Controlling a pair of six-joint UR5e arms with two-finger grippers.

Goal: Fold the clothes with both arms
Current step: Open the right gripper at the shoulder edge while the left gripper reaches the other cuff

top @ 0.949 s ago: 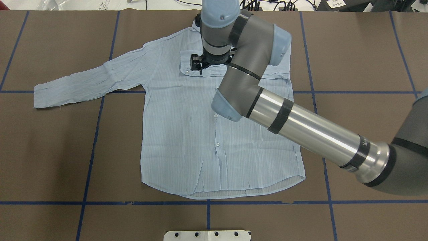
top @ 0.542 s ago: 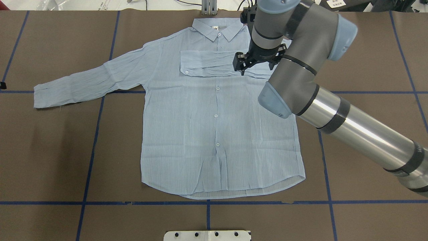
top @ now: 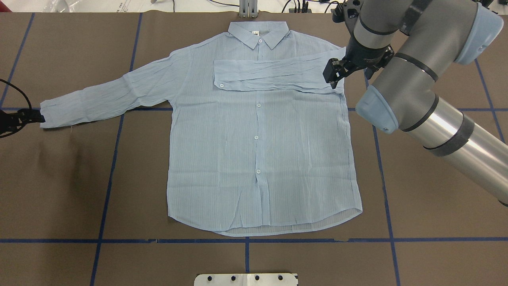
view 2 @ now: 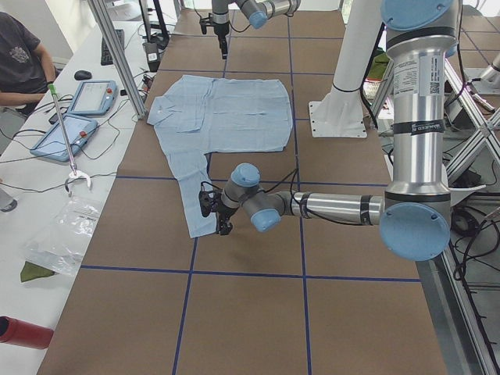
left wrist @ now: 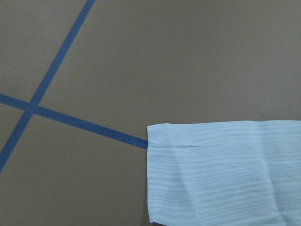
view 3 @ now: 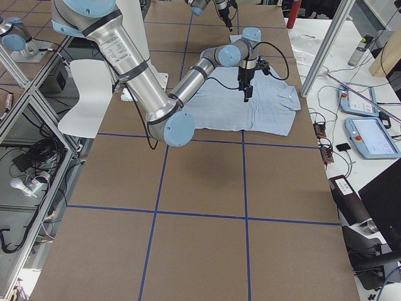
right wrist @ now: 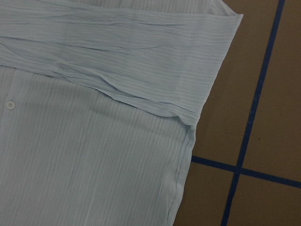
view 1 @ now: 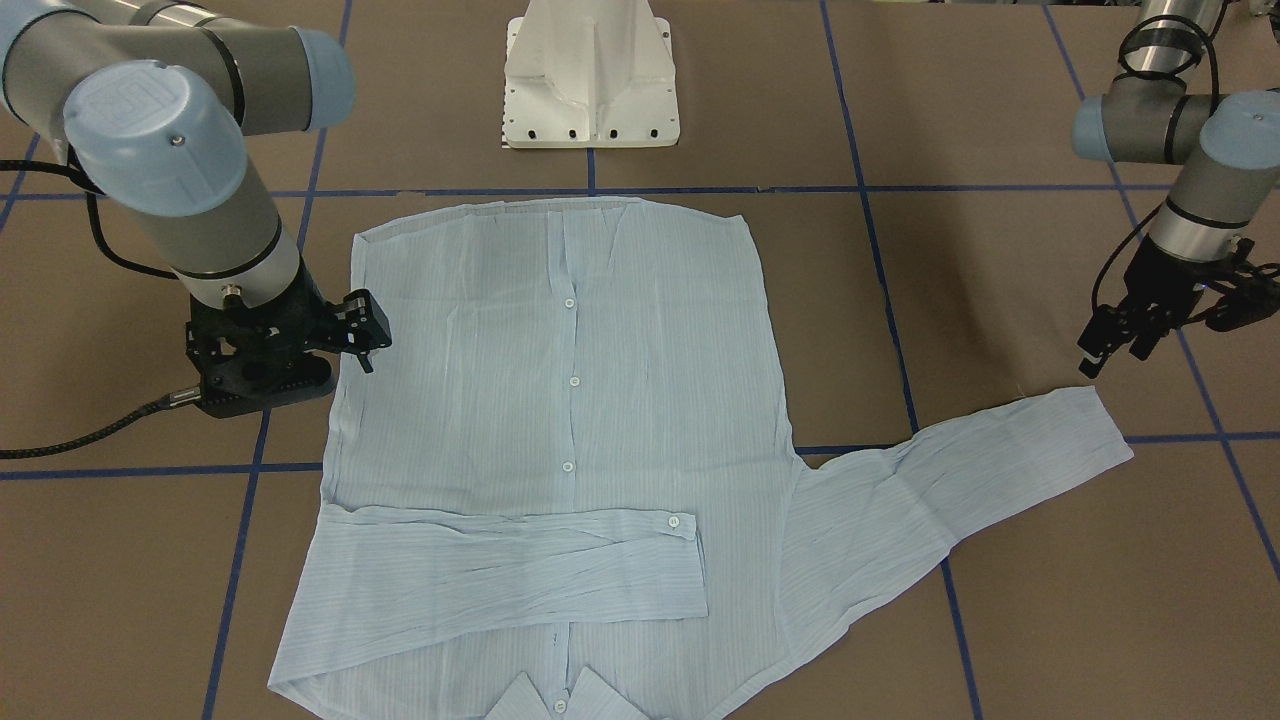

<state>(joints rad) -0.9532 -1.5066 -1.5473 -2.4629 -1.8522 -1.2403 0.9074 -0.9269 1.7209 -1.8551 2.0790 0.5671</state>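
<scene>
The pale blue, finely striped long-sleeved shirt (top: 254, 159) lies flat on the brown table (top: 436, 206). One sleeve (top: 274, 75) is folded across the chest; the other sleeve (top: 107, 95) and the body are not yet folded. The left gripper (view 1: 1115, 350) hovers near that cuff with its fingers apart. Whether the right gripper (top: 333, 75) is open, I cannot tell.

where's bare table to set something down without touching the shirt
Widest: the table beside the shirt body, robot-side of the outstretched sleeve. Also the strip between hem and white pedestal base. Crowded: at that sleeve's cuff, by the left gripper, and at the shoulder of the folded sleeve, by the right gripper.
</scene>
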